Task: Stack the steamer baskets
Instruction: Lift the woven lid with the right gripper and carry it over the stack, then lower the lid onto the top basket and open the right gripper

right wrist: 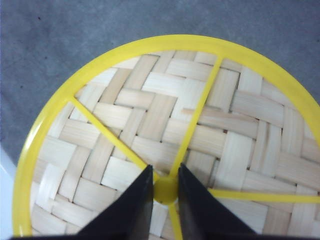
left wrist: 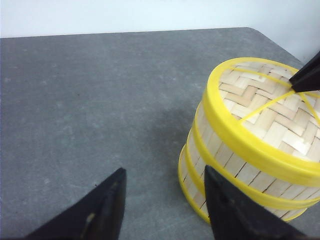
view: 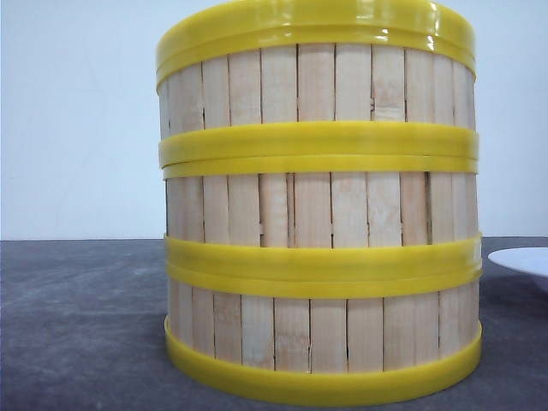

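Steamer baskets stacked – R gripper pinching top hub, L gripper open, empty.

Pale-slatted, yellow-ringed steamer baskets

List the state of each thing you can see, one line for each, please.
steamer baskets: stacked three high, upright, on the table.
top basket: covered by a woven lid.
right hand: fingers close on both sides of the yellow hub.
left hand: open, holding nothing.
plate: lying beside the stack.

stacked steamer baskets filling table centre, bare tabletop to their left, white plate just right
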Available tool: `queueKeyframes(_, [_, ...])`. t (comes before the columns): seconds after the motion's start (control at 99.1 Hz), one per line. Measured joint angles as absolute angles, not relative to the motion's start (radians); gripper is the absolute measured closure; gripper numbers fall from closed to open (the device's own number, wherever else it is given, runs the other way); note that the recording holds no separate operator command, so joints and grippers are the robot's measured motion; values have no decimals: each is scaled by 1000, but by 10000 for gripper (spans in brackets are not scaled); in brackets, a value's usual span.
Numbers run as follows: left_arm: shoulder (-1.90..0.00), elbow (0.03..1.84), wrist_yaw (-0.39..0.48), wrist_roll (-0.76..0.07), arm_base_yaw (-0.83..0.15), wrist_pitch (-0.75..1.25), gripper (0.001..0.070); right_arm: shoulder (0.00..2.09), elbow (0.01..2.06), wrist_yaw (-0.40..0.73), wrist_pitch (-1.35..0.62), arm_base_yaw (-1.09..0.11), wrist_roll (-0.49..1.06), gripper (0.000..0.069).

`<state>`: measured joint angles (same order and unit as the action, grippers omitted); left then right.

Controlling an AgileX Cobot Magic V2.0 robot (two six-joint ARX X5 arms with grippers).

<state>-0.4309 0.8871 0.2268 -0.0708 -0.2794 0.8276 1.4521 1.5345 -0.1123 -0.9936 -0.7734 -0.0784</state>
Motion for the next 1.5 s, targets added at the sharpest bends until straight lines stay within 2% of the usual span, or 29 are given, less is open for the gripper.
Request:
queueKeyframes(0.101, [-431,887,227,-71,-279,828,416,1453,1534,-112,-993,-774,-78,616])
queueKeyframes(0.232, [-431,887,227,-71,-279,827,416,1456,1534,-128,-989,-779,-78,466])
queueKeyframes(0.333, [-431,887,227,-71,-279,827,416,1441,1534,-127,-984,-772,-74,425])
queueKeyframes(0.434, [-431,887,227,-71,-279,827,416,1381,1534,-52,-982,-764,-67,416])
queueKeyframes(0.686, [-431,887,227,-71,-279,827,416,1121,1542,290,-995,-759,-61,415])
queueKeyframes(0.797, [-431,887,227,-71,-279,827,416,1016,1543,397,-1037,-759,-76,415])
queueKeyframes(0.898, [-431,887,227,-71,-279,827,416,928,1521,455,-1059,-759,-99,415])
queueKeyframes(0.999, [-431,887,227,-71,-279,827,416,815,1412,492,-1066,-759,-134,414])
queueKeyframes(1.19, [-431,887,227,-71,-279,827,416,624,1155,498,-1055,-759,-214,414])
queueKeyframes(1.301, [-431,887,227,-71,-279,827,417,563,1085,498,-1052,-759,-246,414])
queueKeyframes(1.362, [-431,887,227,-71,-279,827,462,550,1085,498,-1042,-759,-257,439])
queueKeyframes(1.433, [-431,887,227,-72,-279,827,604,543,1085,498,-1037,-759,-264,569])
queueKeyframes(1.503, [-431,887,227,-72,-279,827,662,545,1085,497,-1039,-759,-266,644])
